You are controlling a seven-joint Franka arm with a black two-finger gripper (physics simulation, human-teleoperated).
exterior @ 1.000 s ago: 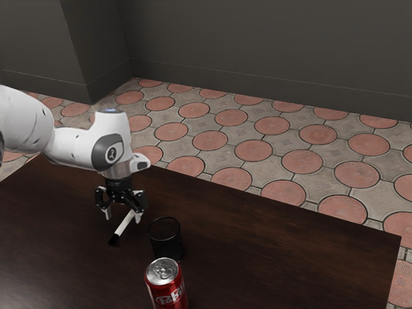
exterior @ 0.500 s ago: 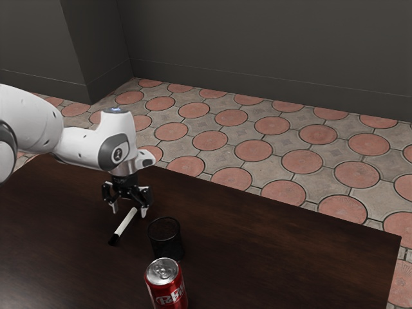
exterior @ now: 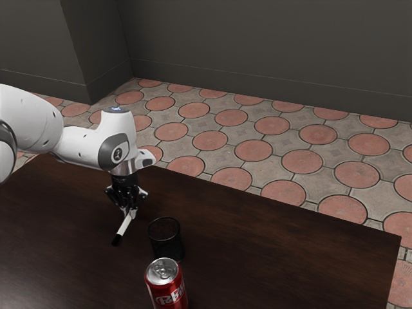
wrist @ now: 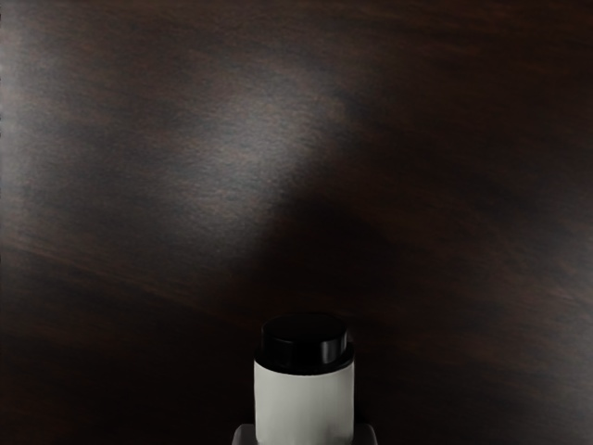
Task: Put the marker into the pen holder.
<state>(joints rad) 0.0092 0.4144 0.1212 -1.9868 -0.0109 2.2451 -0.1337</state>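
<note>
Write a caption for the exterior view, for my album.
A robot's gripper holds a white, black-ended marker near a black pen holder and a red can.

A smooth, glossy white robot arm with rounded casings. A dark grey, rounded side panel bears a small circular black-and-white emblem; the wrist's top has a blue marking. The black end effector has angular, jointed linkages and light grey fingertips.

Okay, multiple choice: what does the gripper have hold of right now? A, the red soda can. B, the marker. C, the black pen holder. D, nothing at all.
B: the gripper has its two fingers closed on the marker from both sides.
</note>
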